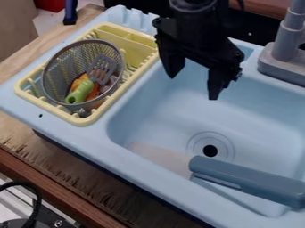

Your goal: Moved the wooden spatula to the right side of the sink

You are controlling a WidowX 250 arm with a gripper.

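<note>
Overhanging one sink [156, 116], one pincer [193, 87]

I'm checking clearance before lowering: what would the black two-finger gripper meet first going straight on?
The gripper would likely meet the light blue sink floor, near the round dark drain hole, though depth is unclear.

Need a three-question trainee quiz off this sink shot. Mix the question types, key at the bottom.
1. True or false: the claw hangs open over the sink.
2. In the picture, the mesh strainer lies on which side of the claw?
a) right
b) left
c) straight below
3. Fill in the colour: the slotted turner inside the strainer is ____.

Key: 1 true; 2 b; 3 grey.
</note>
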